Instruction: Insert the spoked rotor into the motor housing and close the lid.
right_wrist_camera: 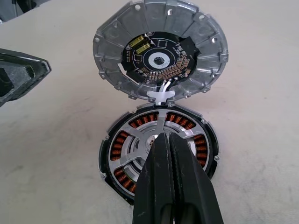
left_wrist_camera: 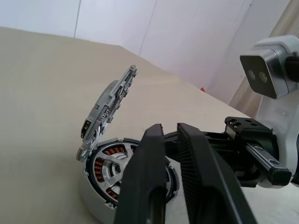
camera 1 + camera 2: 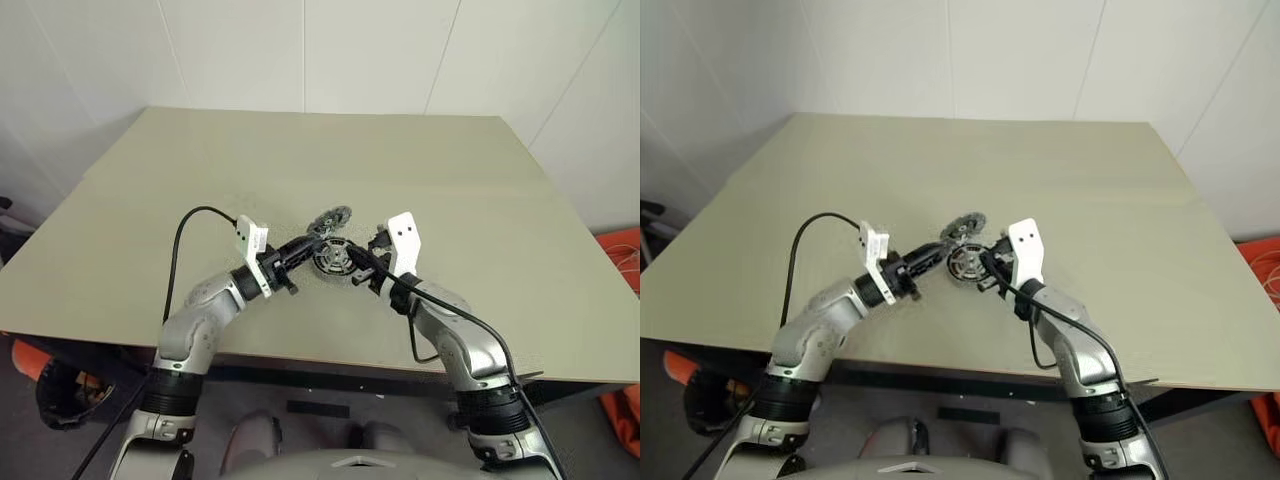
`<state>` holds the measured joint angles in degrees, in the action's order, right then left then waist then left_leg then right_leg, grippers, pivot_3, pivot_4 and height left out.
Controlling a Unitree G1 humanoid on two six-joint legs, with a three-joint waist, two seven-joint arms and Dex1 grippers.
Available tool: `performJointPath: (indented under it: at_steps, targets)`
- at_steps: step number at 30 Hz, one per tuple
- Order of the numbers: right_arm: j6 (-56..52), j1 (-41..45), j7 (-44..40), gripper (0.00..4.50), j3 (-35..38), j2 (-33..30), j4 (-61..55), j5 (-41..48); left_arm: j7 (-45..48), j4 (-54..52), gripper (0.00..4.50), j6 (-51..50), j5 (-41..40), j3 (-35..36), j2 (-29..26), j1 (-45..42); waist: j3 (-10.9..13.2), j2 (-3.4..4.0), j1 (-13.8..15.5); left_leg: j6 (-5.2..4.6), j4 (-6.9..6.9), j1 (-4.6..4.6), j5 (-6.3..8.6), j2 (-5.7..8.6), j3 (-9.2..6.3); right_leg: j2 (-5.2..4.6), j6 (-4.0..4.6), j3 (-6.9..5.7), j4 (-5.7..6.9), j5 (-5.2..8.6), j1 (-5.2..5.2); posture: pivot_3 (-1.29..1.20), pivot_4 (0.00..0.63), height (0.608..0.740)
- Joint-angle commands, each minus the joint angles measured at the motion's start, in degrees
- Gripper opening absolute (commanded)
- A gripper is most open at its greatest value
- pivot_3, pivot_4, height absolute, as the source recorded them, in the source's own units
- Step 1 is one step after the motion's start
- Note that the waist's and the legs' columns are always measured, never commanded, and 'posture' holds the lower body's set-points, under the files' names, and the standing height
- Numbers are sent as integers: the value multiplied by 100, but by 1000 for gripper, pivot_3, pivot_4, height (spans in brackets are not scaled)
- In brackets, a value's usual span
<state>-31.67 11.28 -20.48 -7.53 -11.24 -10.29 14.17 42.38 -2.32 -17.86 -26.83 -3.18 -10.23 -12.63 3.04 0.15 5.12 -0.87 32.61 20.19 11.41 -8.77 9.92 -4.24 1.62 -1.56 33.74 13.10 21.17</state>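
The spoked rotor [image 1: 161,140] is seated in the motor housing [image 1: 112,154] at table [image 3: 480,200] centre. The lid [image 1: 161,53] is stood open at the housing's 12 o'clock edge. The left gripper [image 2: 170,154] is slightly open and the right gripper [image 1: 169,154] is pressed closed, both empty, over the rotor.

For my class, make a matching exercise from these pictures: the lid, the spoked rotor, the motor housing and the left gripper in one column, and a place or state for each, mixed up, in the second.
Things:
1. lid
2. spoked rotor
3. motor housing
4. left gripper

States:
A. resting on the table, copper windings showing inside
B. fingers slightly open, reaching over the housing's rim
C. standing open, tilted up, circuit board showing
D. seated inside the housing, spokes over the windings

Pairs: 1-C, 2-D, 3-A, 4-B
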Motion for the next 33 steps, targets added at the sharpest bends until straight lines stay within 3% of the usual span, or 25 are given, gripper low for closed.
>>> performJointPath:
  at_steps: [1,7,18,25,33]
  targets:
    - [172,254,2,0,-20,93,64,-67,-5,-4,28,914,451,-96,43,1,0,0,2,0,1,0,0,0,0,0,1,0,1,0,0,0,0,740]
    - [213,529,-73,0,-76,170,299,-142,156,302,28,1724,841,-219,-30,55,0,1,-21,1,2,-3,0,-1,0,0,1,0,4,-1,-1,0,0,740]
    - [111,660,-374,0,-294,180,1104,-297,1045,1158,28,2234,744,-251,-324,189,-1,1,-116,2,3,-7,-1,-1,3,0,8,1,11,-4,-2,0,0,740]
    - [-103,624,-436,0,-336,92,1006,-377,1398,1451,28,2435,767,-246,-426,370,-9,7,-127,3,2,-24,-1,-5,5,0,11,2,14,-6,-10,0,0,740]
    - [-898,842,-1231,0,-620,-893,18,-337,1392,1247,28,2537,747,-195,-492,670,-8,11,-121,1,3,-23,0,-5,7,0,12,4,14,-6,-11,0,0,740]
